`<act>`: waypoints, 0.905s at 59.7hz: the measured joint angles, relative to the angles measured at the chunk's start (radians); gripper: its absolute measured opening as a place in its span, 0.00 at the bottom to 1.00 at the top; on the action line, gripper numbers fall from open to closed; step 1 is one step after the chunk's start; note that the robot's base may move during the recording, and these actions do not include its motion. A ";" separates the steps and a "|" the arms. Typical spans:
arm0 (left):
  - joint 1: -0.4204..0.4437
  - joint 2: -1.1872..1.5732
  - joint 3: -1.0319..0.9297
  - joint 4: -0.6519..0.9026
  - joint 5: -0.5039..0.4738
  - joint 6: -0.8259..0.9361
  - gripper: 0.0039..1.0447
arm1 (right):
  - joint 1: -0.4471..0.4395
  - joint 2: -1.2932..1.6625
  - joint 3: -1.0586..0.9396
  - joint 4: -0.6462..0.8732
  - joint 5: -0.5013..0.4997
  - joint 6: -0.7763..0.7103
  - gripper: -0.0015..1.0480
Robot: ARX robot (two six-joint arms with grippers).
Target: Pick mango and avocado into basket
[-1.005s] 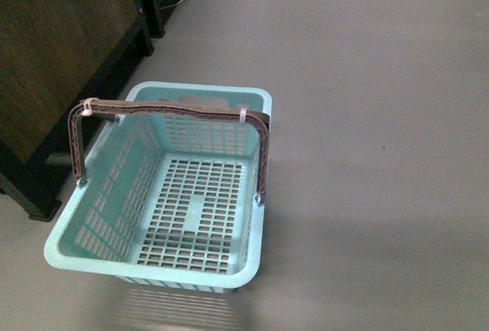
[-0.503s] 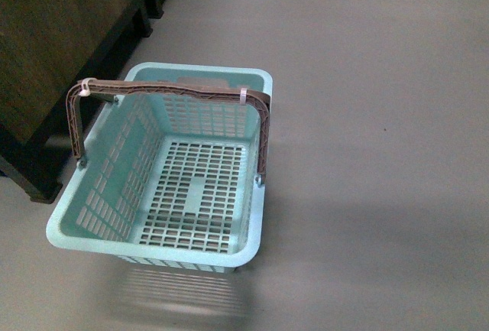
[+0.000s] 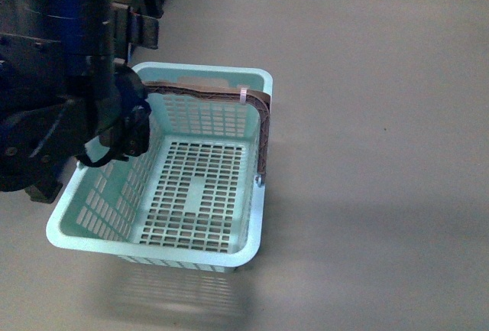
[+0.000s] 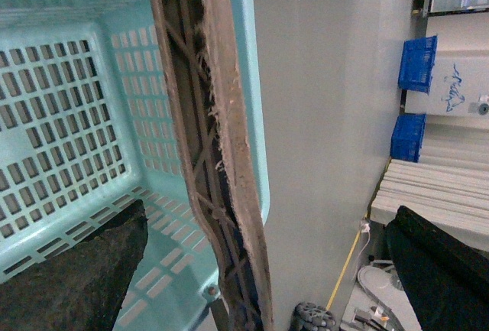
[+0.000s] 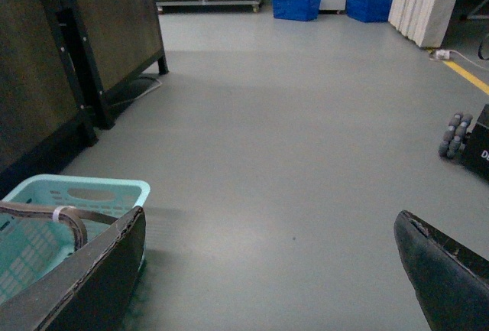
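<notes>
Basket (image 3: 176, 248) handle (image 4: 229, 155) runs between the left fingers (image 4: 69, 270), spread wide; right fingers (image 5: 84, 285) wide too.

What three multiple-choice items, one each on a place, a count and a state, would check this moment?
1. Where does the basket stand?
A. on a table
B. on the grey floor
C. on a shelf

2. How many blue crates show in the right wrist view?
A. one
B. two
C. four

3. How is the right gripper?
A. shut on a mango
B. shut on a handle
C. open, holding nothing

Key: 1 B, the front view shows grey floor directly beside and in front of it. 2 B, two crates stand side by side in the background. 3 C, its fingers stand wide apart with only floor between them.
</notes>
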 joint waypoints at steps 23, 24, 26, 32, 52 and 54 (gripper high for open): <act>-0.038 0.134 0.171 0.061 -0.028 -0.024 0.92 | 0.000 0.000 0.000 0.000 0.000 0.000 0.92; -0.039 0.135 0.171 0.063 -0.028 -0.024 0.92 | 0.000 0.000 0.000 0.000 0.000 0.000 0.92; -0.041 0.138 0.172 0.070 -0.029 -0.024 0.92 | 0.000 0.000 0.000 0.000 0.000 0.000 0.92; -0.043 0.145 0.173 0.082 -0.031 -0.028 0.77 | 0.000 0.000 0.000 0.000 0.000 0.000 0.92; -0.042 0.180 0.175 0.084 0.003 -0.048 0.26 | 0.000 0.000 0.000 0.000 0.000 0.000 0.92; -0.040 0.182 0.175 0.084 0.007 -0.048 0.19 | 0.000 0.000 0.000 0.000 0.000 0.000 0.92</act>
